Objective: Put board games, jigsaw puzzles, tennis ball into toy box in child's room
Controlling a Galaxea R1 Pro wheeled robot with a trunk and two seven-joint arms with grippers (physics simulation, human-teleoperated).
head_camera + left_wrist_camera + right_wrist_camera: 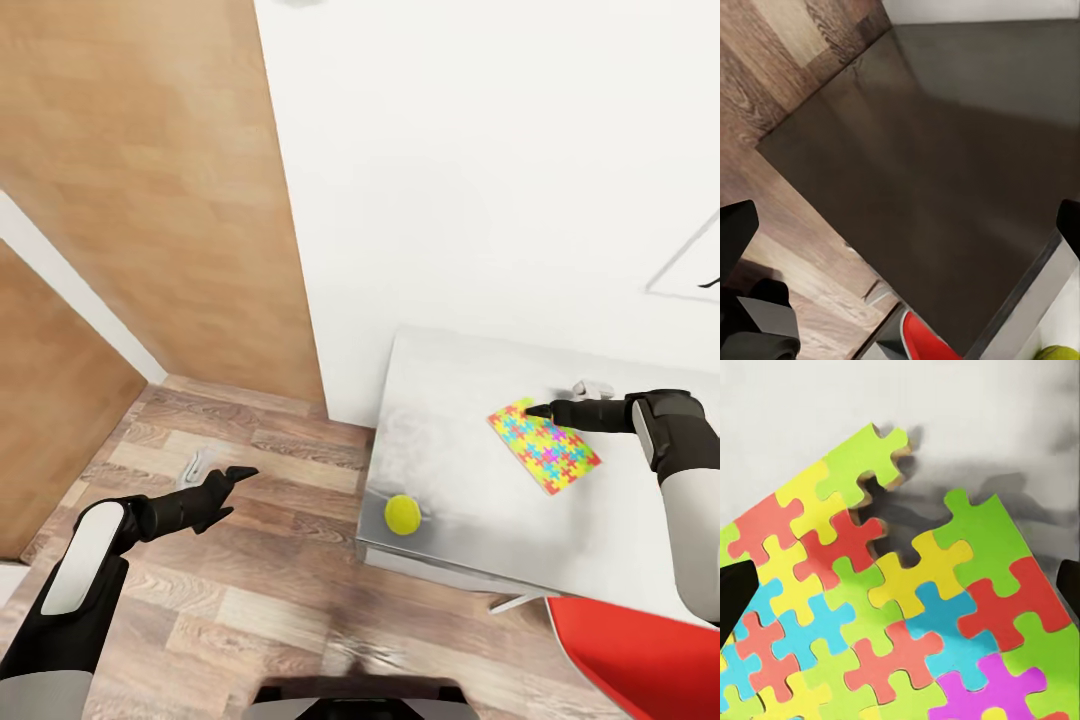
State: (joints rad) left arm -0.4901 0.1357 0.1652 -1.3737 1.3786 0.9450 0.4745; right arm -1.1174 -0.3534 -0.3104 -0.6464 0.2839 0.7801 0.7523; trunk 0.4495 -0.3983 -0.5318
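Item: jigsaw puzzle (pixel 545 444), one thin flat panel of bright interlocking pieces, lying flat on the white desk (pixel 470 370) near its back edge, well apart from the tennis ball (pixel 403 514) at the front corner. Likely light, fairly stiff, and hard to lift from flat; best taken at an edge, perhaps after sliding it to overhang the desk. Right claw (pixel 535 410) hovers over its far corner, fingers spread apart in the wrist view. Left claw (pixel 238 478) hangs over the floor, fingers apart, empty.
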